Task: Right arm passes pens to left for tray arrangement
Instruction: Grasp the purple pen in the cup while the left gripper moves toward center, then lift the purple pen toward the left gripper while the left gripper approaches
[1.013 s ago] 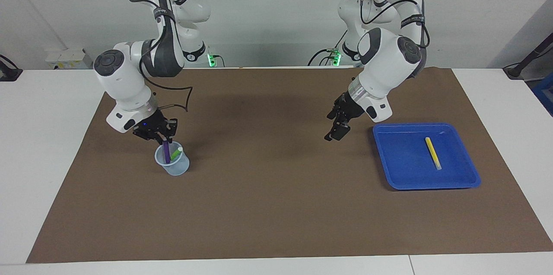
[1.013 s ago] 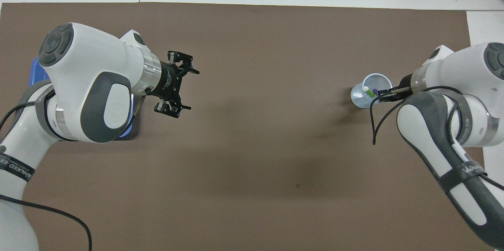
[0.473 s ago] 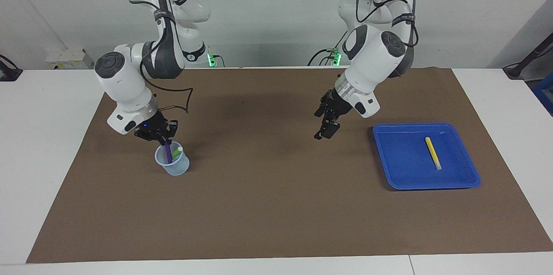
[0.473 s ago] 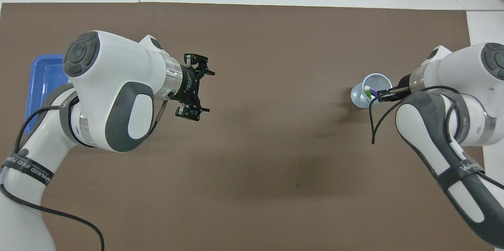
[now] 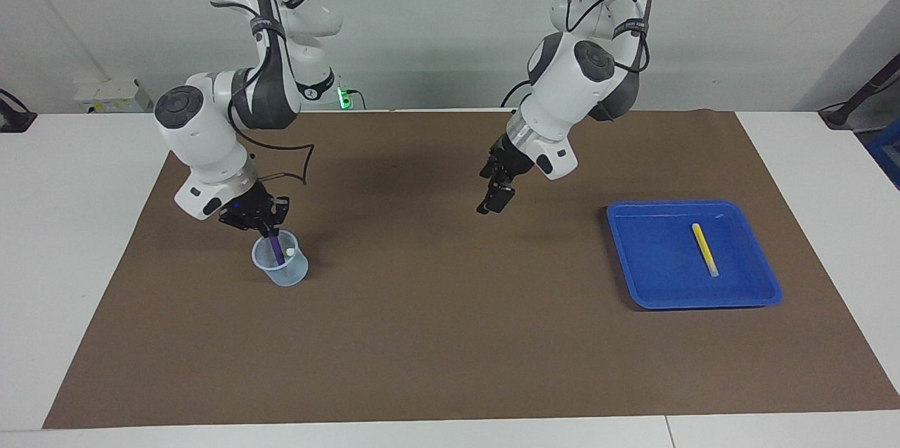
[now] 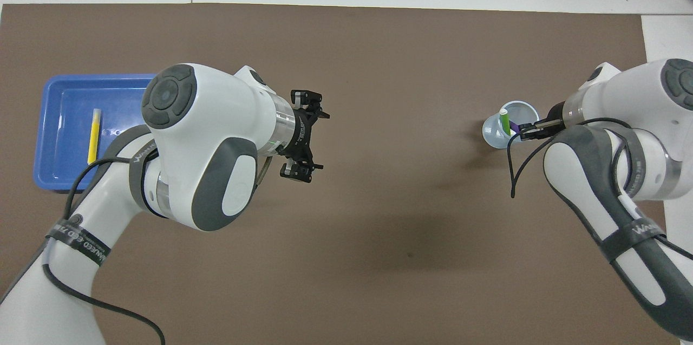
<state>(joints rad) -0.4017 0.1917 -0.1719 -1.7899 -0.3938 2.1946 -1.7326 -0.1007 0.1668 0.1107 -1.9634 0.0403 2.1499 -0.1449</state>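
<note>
The right claw (image 5: 271, 228) is clamped on the purple pen (image 5: 275, 250), which stands nearly upright in the cup (image 5: 282, 270) toward the right arm's end of the bench. The lift must go straight up. The left claw (image 5: 492, 191), fingers apart, hangs over mid-bench.

2 white arms (image 5: 204, 131) — grey joint patches, black cables, black pincers (image 5: 494, 191).

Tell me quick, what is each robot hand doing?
Left gripper: open, empty, over the mat.
Right gripper: shut on the purple pen in the cup.
</note>
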